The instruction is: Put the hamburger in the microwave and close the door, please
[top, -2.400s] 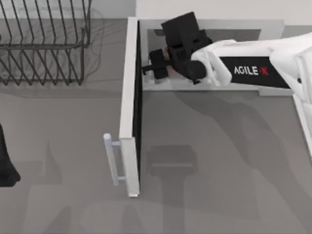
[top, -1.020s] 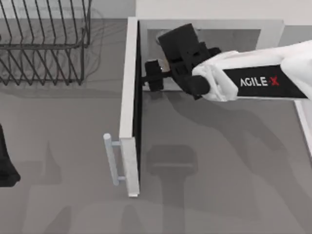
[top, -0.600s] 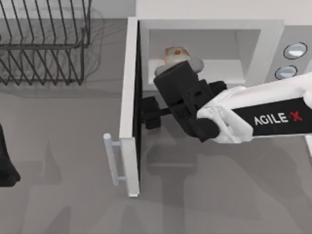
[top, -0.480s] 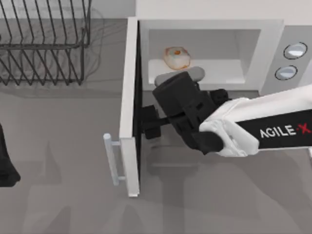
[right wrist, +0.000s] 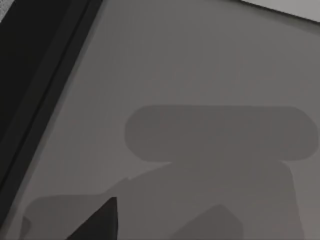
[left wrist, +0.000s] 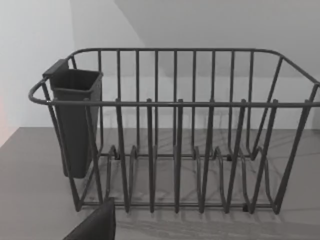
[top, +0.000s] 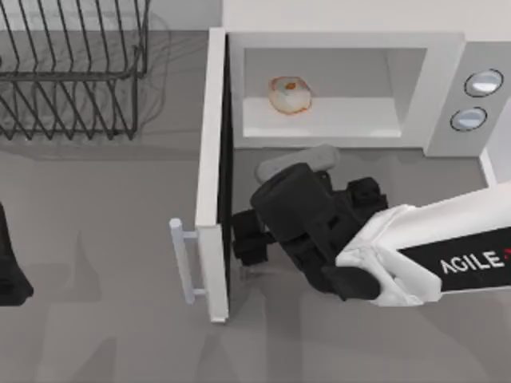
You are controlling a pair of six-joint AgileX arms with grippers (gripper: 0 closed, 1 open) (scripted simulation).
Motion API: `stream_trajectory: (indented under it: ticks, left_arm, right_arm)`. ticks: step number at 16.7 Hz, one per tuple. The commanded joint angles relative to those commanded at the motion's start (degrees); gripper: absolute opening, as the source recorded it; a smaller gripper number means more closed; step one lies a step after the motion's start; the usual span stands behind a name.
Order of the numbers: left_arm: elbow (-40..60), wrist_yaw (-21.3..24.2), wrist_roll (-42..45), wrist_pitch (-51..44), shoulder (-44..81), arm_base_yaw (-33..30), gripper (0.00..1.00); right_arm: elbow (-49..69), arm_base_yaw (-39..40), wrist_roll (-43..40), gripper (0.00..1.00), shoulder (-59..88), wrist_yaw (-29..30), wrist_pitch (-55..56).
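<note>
Right hand (top: 249, 239) withdrew; round hamburger (top: 289, 94) inside.

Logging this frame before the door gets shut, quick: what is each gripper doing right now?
Left gripper: parked at the table's left edge, cannot be told.
Right gripper: holding nothing, beside the door's inner face; open or shut cannot be told.

My right arm (top: 447, 255) carries the one piece of readable lettering: "AGILE" in white capitals on a black band along its white forearm, seen from the top view. A red mark follows the word, cut off at the picture's right edge. No other text, number or sign is readable.
</note>
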Motion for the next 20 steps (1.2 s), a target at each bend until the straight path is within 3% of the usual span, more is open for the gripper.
stream_trajectory:
  ticks: [8,20]
  left_arm:
    - [0.0,0.0,0.0,0.0,0.0,0.0,1.0]
    - [0.0,0.0,0.0,0.0,0.0,0.0,1.0]
  right_arm:
    - [1.9,-0.2,-0.4,1.0,-2.1,-0.8,-1.4]
    - [5.7,-0.6,-0.8,1.0,-7.2,-3.3,-20.5]
